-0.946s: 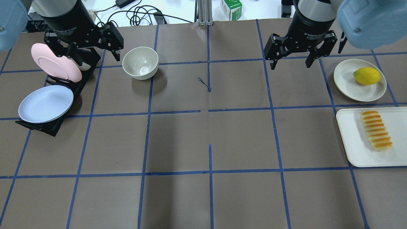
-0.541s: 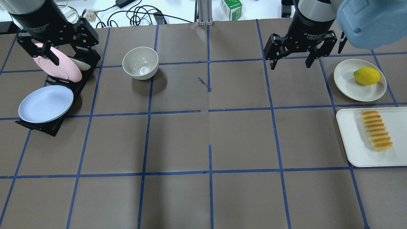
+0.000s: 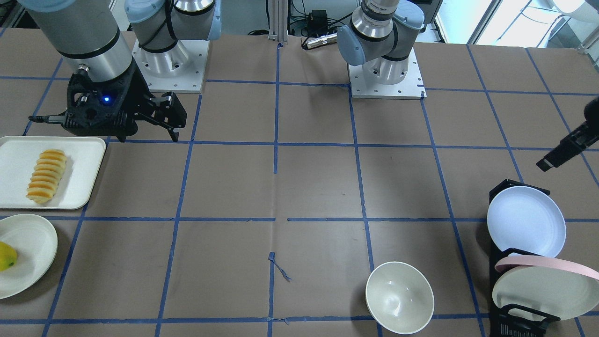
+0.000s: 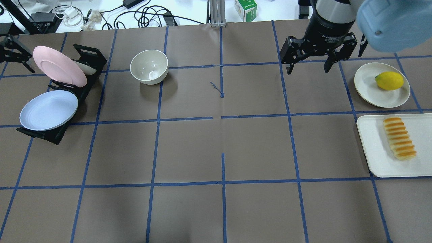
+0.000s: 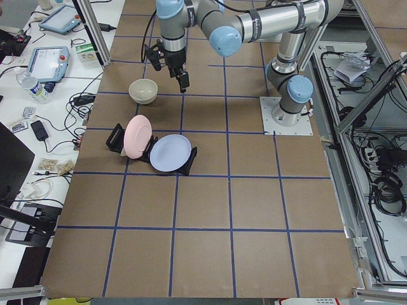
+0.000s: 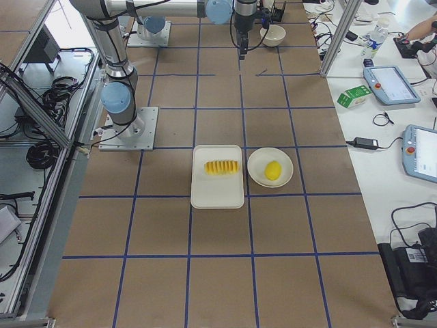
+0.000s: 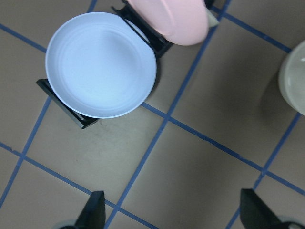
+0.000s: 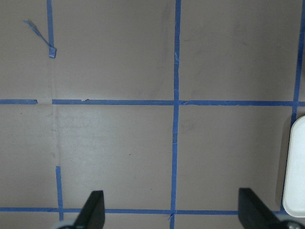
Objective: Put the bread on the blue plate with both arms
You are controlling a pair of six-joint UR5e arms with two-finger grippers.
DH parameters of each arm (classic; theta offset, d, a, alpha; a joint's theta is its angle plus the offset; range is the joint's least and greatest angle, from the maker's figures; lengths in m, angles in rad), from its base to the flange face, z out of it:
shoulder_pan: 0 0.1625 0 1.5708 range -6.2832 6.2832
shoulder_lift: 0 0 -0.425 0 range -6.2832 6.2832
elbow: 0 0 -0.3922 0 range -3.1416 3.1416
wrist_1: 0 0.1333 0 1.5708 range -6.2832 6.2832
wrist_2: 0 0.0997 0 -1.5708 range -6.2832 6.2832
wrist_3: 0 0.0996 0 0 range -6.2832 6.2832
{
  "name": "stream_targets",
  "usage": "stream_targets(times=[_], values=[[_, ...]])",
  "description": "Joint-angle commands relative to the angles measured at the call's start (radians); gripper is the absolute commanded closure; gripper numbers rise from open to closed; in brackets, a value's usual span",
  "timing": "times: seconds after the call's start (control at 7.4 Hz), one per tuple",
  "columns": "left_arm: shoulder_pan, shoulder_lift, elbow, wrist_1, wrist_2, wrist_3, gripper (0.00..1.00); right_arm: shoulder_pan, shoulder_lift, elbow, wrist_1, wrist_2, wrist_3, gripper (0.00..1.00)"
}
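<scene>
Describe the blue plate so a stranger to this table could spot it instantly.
Look to the robot's left end of the brown table, where a black dish rack stands. The blue plate leans in its slot nearer the robot. It is plain pale blue, unlike the pink plate behind it and the deep cream bowl nearby.

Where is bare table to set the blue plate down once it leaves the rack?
The middle squares between the cream bowl and the white tray are bare, as is the whole robot-side row. Crowded: left edge with rack, blue plate and pink plate; right edge with tray, bread and lemon plate.
</scene>
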Motion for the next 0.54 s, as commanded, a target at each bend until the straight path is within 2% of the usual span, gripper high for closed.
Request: stream_targets(times=[0.0,0.41], values=[[0.134,-0.158,-0.003,0.150,0.000,0.079,0.00,0.000,-0.001,0.002,0.000,0.006,0.003,0.00],[0.189,-0.298,-0.001,0.248,-0.005,0.103,0.00,0.000,0.000,0.000,-0.002,0.005,0.003,0.00]])
